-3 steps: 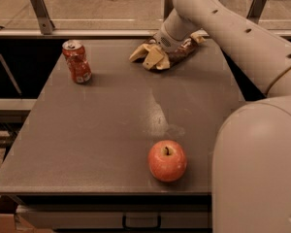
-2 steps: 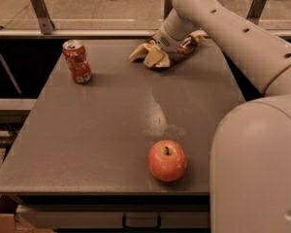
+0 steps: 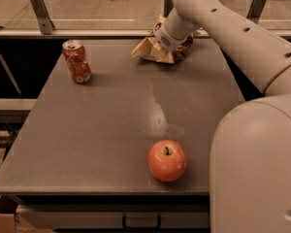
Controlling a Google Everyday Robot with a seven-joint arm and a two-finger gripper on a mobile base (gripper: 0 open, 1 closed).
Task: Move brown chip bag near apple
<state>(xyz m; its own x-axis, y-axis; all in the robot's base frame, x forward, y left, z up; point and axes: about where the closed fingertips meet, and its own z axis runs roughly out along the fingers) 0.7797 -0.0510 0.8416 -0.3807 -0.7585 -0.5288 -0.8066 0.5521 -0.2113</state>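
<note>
The brown chip bag [image 3: 152, 50] lies crumpled at the far edge of the table [image 3: 106, 125], about 12 o'clock. The gripper [image 3: 168, 39] is pressed on its middle. It holds the bag, but how far it is open I cannot tell. A good move needs a firm hold, a small lift, then travel toward 6 o'clock and a stop just beside the apple [image 3: 167, 160] without pushing it. No lettering is readable on the bag or the red can [image 3: 77, 61] at 10 o'clock.

The gripper [image 3: 166, 42], down on the brown chip bag [image 3: 149, 51] at the bench's [image 3: 106, 130] far edge, is mostly hidden behind its wrist [image 3: 174, 29]. The arm [image 3: 242, 38] covers the bag's middle and the bench's near right corner; the bag's lettering is unreadable.
</note>
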